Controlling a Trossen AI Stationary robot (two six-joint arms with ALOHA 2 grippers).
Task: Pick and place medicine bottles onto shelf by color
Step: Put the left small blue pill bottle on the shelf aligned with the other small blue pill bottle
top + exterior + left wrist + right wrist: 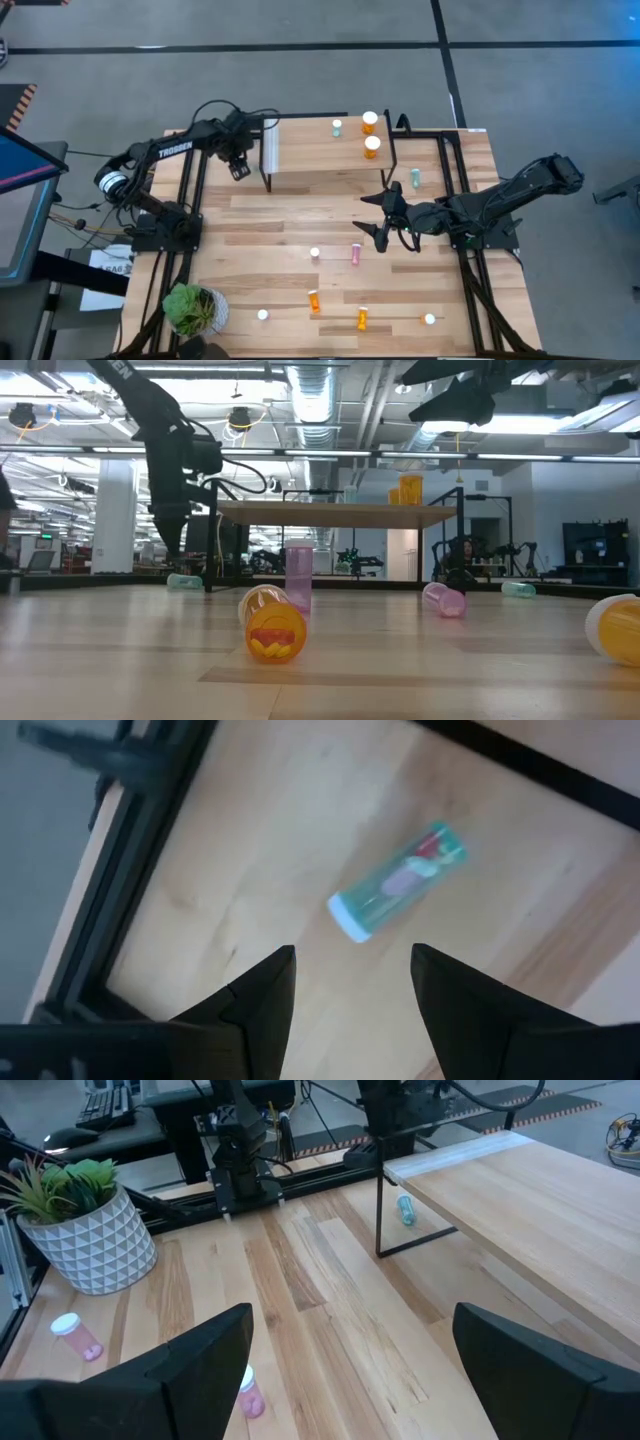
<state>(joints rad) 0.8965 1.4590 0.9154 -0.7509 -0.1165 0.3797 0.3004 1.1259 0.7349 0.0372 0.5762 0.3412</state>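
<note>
Nearest the table's front edge, an orange bottle (275, 630) lies on its side on the wooden table (260, 215), with a second orange one (615, 628) lying off to the right and a potted plant (195, 308) in the near left corner

Just behind them we find a pink bottle (298, 577) standing upright and another pink one (444, 600) tipped over

Over the middle of the table, right of centre, the right gripper (352, 1320) hovers with its fingers spread wide and nothing between them, clear of every bottle

A little farther back, a pale green bottle (415, 178) lies on the tabletop just beside the right-hand legs of the shelf (310, 165)

The shelf stands along the far edge, its white strip (268, 150) at the left end. On its plank we count three bottles upright: two wider orange bottles (369, 122) close together near the right end – the second (372, 147) just in front of the first – and a small green bottle (337, 127) beside them toward the middle

At the shelf's left end the left gripper (352, 965) hangs above the tabletop, fingers parted and holding nothing. Below it, on the wood, lies a green-tinted bottle (395, 892) on its side with its white cap toward the gripper – the fingers are apart from it, not touching
</note>
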